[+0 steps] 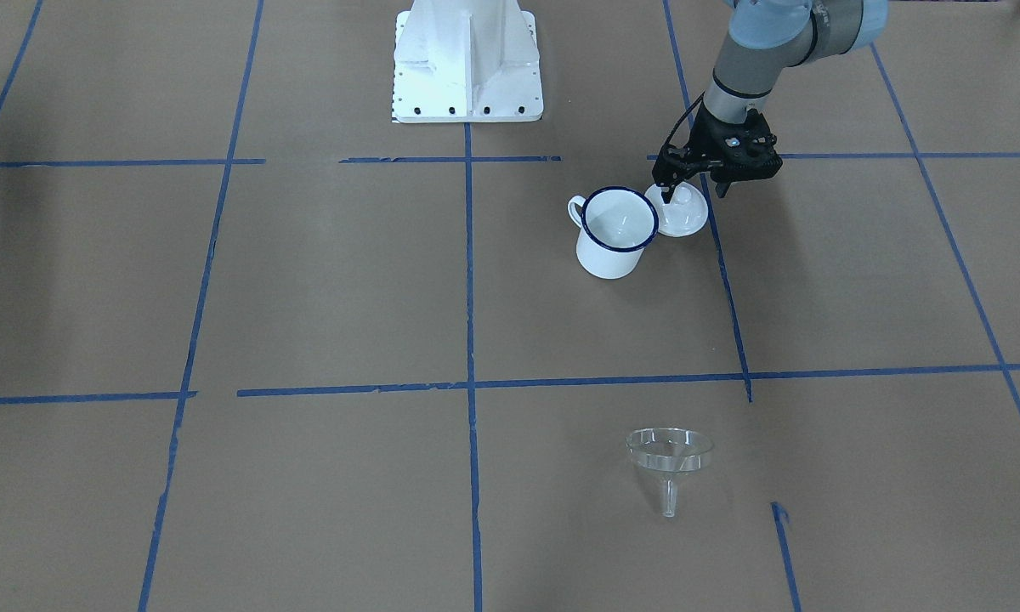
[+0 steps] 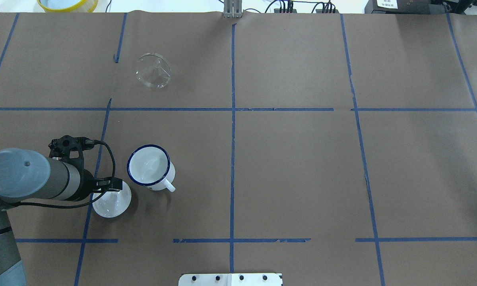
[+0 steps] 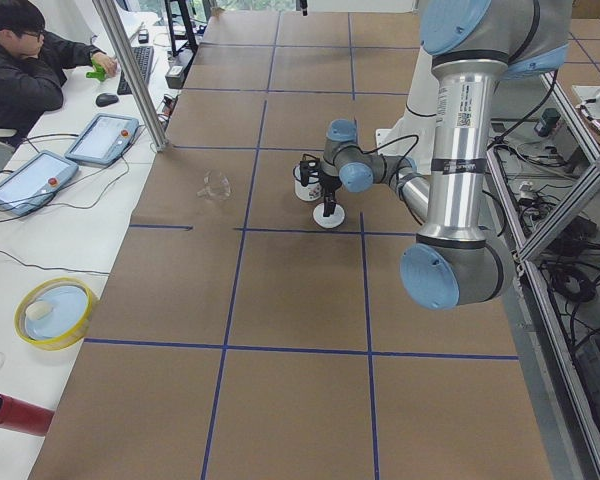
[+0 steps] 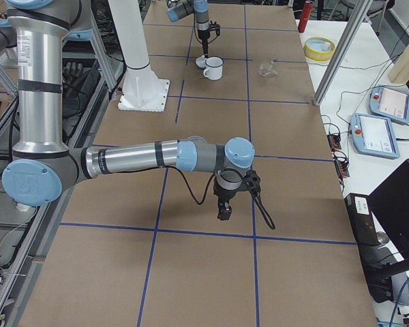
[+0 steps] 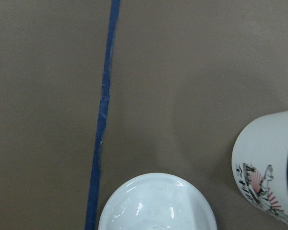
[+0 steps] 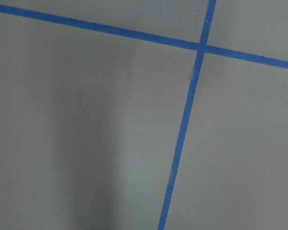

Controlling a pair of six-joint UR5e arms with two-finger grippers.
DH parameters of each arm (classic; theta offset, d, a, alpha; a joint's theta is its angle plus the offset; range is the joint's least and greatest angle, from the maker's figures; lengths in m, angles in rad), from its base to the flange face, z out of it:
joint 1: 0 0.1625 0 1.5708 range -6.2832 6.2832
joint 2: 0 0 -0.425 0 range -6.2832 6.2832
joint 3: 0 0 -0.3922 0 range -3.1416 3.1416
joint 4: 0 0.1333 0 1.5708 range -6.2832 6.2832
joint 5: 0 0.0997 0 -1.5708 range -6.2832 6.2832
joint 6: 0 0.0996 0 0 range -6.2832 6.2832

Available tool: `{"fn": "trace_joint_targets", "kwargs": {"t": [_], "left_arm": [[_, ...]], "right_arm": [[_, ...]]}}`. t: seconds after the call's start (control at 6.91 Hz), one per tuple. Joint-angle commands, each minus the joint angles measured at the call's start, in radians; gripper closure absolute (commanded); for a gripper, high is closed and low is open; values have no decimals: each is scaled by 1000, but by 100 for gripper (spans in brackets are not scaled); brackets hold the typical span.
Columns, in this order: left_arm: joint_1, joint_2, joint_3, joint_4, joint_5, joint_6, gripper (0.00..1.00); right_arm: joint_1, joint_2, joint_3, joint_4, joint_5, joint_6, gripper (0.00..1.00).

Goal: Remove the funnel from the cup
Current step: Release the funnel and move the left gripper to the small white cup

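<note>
The clear funnel [image 1: 670, 450] lies alone on its side on the brown table, far from the cup; it also shows in the overhead view [image 2: 153, 70]. The cup [image 1: 616, 234], a white mug with a dark blue rim, stands upright with nothing in it [image 2: 150, 167]. My left gripper [image 1: 693, 191] hangs open just above a white knobbed lid [image 1: 684, 221] beside the cup, fingers either side of the knob. The left wrist view shows the lid [image 5: 158, 203] and the cup's wall [image 5: 273, 163]. My right gripper [image 4: 224, 213] hovers over bare table far from both; I cannot tell its state.
The robot's white base [image 1: 467, 59] stands at the table's edge. Blue tape lines cross the brown paper. A yellow-rimmed dish [image 3: 55, 312], a red cylinder [image 3: 15, 412] and tablets lie on the side bench where an operator [image 3: 20, 60] sits.
</note>
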Motion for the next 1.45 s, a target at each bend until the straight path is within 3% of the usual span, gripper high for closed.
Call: {"fn": "trace_joint_targets", "kwargs": {"t": [0.0, 0.43, 1.01, 1.3], "left_arm": [[32, -2, 6, -2, 0, -3, 10], [33, -25, 5, -2, 0, -3, 22], [27, -18, 11, 0, 0, 10, 23], [27, -15, 14, 0, -2, 10, 30]], "right_arm": [[0, 0, 0, 0, 0, 0, 0], [0, 0, 0, 0, 0, 0, 0], [0, 0, 1, 0, 0, 0, 0], [0, 0, 0, 0, 0, 0, 0]]}}
